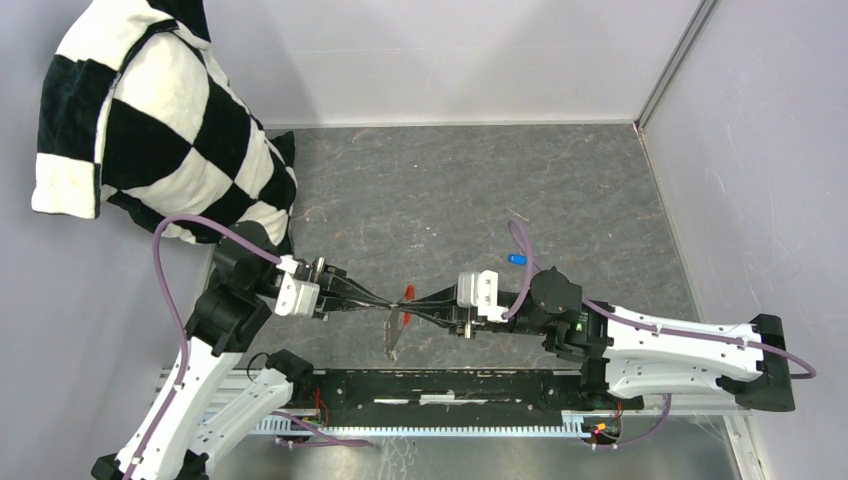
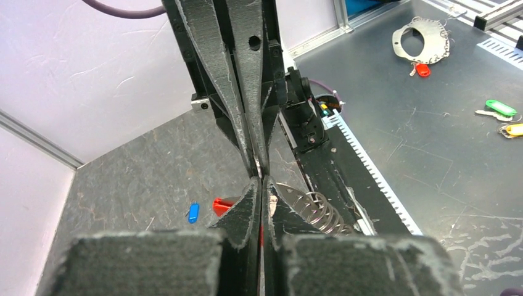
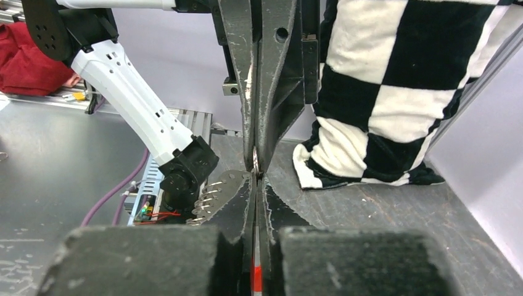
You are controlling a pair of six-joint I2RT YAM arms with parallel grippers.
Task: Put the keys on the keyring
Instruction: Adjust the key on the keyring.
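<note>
Grey, slate-look sheet covers the desk (image 1: 450, 190), and a black-and-white chequered cushion (image 1: 150, 120) slumps in its far left corner. Both arms reach inward and meet nose to nose above the middle of the near side.

Seen from its own wrist camera, the left end effector (image 2: 259, 182) is pressed narrow, its fingers together with no visible gap. It seems to be pinching the keyring (image 1: 405, 296), and the thin metal ring itself shows beside the black fingers. The ring's red tag (image 2: 222, 205) pokes out just beside those fingers, and the grey metal plate sticks out from them toward the near rail.

The right end effector (image 3: 256, 179) is also drawn in tight, tip against tip with the left one. I cannot tell whether it grips the ring, a key or nothing.

One of the keys, the blue one (image 1: 516, 259), lies on the desk beside the right arm, well apart from the ring. No green key can be picked out among the fingers.

The likeliest trouble is the ring twisting or slipping out as the two tips pull against each other, since each has only a thin edge of metal plate to hold. The metal plate could swing askew. The blue key lies flat and is tiny, so a pinch from above may skate off its head.
</note>
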